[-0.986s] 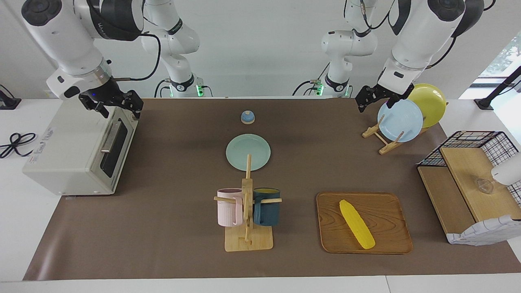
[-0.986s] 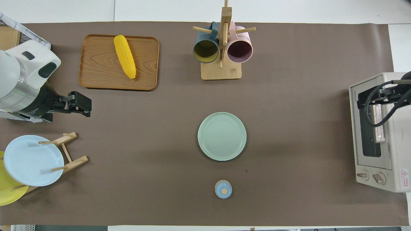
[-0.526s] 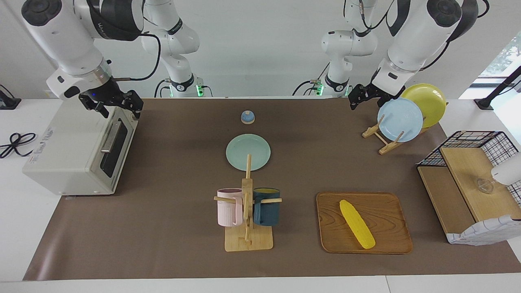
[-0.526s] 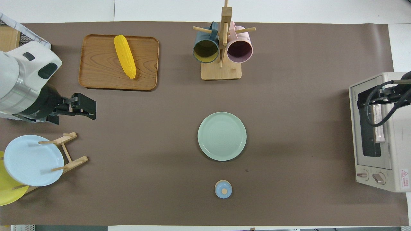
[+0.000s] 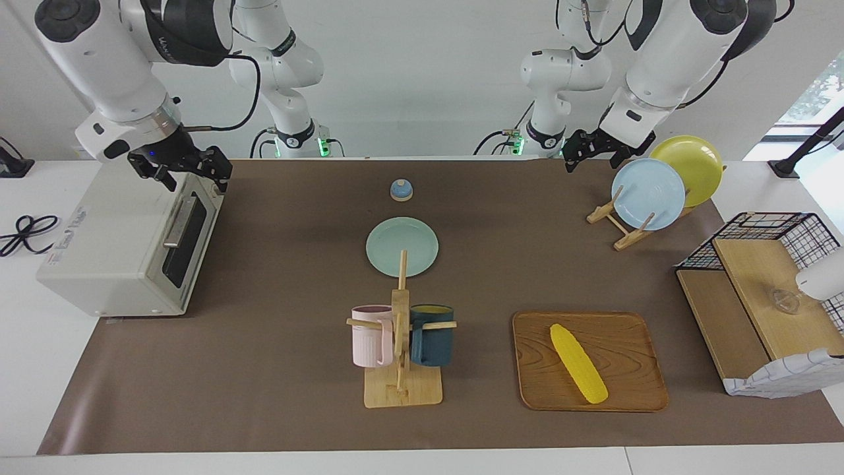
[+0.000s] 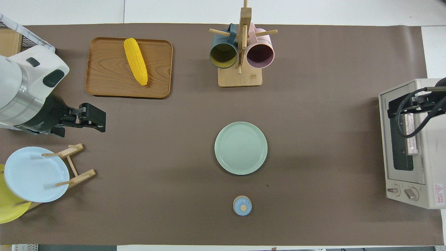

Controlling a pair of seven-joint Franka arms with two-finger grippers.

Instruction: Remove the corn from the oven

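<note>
Corn [image 5: 578,363]: bright yellow. Oven [image 5: 125,244]: off-white, dark glass door. Tray [image 5: 626,389]: brown wood grain. Centre plate [image 5: 402,247]: pale green. Mugs: pink [image 5: 370,344], dark blue [image 5: 432,344]

White wall [image 5: 422,79]; window [image 5: 814,92] at left arm's end; brown-covered table [image 5: 277,369].

The corn [image 6: 135,61] lies on the wooden tray [image 6: 104,69], well apart from the closed oven [image 6: 411,146].
</note>
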